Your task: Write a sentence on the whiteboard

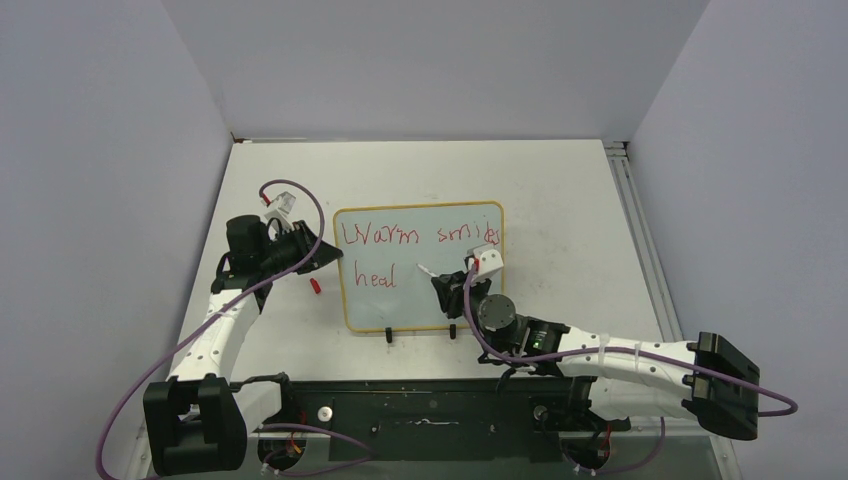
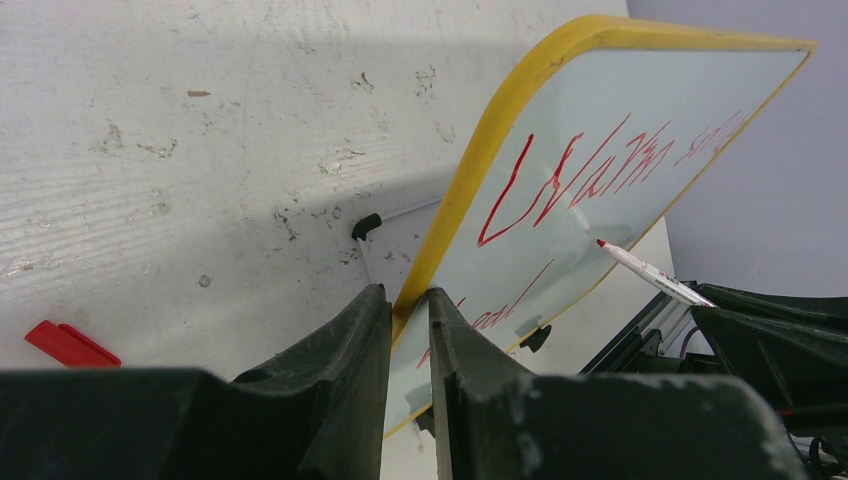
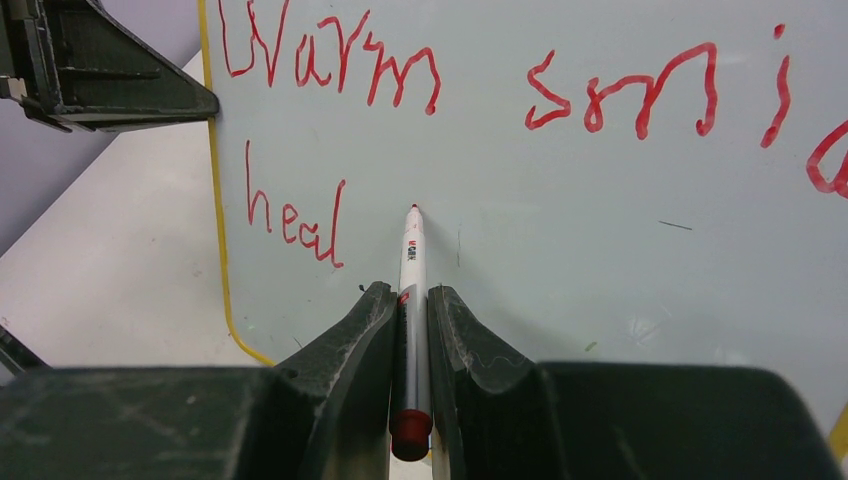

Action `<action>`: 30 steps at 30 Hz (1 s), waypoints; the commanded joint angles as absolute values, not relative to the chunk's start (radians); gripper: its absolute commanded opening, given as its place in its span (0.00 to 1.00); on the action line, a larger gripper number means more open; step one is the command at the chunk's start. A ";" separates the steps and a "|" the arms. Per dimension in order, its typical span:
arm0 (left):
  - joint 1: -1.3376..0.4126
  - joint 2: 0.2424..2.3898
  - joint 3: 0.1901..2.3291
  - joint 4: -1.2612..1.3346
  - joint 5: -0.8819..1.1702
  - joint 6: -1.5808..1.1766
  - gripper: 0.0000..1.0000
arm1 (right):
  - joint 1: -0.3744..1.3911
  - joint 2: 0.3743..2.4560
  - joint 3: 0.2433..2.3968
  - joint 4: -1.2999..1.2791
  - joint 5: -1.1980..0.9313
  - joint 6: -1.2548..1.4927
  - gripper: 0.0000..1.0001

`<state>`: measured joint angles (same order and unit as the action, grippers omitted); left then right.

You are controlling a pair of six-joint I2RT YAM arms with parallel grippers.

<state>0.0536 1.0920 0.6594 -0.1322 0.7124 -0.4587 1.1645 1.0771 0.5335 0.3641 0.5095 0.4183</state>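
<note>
board: the pale glossy rectangular whiteboard [image 1: 440, 300] with the thin yellow-orange frame stands tilted on its two black feet mid-table, face toward my arms

writing: the thin red handwritten sentence [image 1: 400, 236] reads "Warm" plus a word starting "smi" on the board's top line and "heal" on the second. The end of the top line is in view above my right wrist.

right gripper [image 3: 408, 295]: clamped down tight on a slim white marker [image 3: 411, 270] with a red tip, the barrel squeezed between both fingers

left gripper [image 2: 408, 300]: nearly closed, pinching the board's left frame edge to steady it

the bit that matters: the marker's long axis runs straight out from the jaws toward the board's top edge, and its tip sits on the second line just right of "heal". The next word goes rightward from there along the board's length, so I reckon it's the right arm's job.

contact: the tip looks right at the board's surface, but I honestly can't tell if it's touching

loose stuff: a small red cap [image 1: 315, 286] lies on the white table [image 1: 560, 180] just off the board's left edge

progress: my guess is roughly three words in, one to go
</note>
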 commanded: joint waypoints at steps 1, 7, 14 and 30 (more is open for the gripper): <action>0.050 1.082 0.710 -0.124 0.716 -0.439 0.19 | 1.158 1.071 0.513 0.371 0.529 0.445 0.05; 0.050 1.079 0.709 -0.124 0.719 -0.439 0.19 | 1.158 1.065 0.505 0.345 0.528 0.466 0.05; 0.049 1.074 0.709 -0.123 0.719 -0.439 0.19 | 1.173 1.048 0.470 0.325 0.528 0.518 0.05; 0.048 1.073 0.707 -0.123 0.719 -0.439 0.19 | 1.218 1.036 0.448 0.316 0.573 0.556 0.05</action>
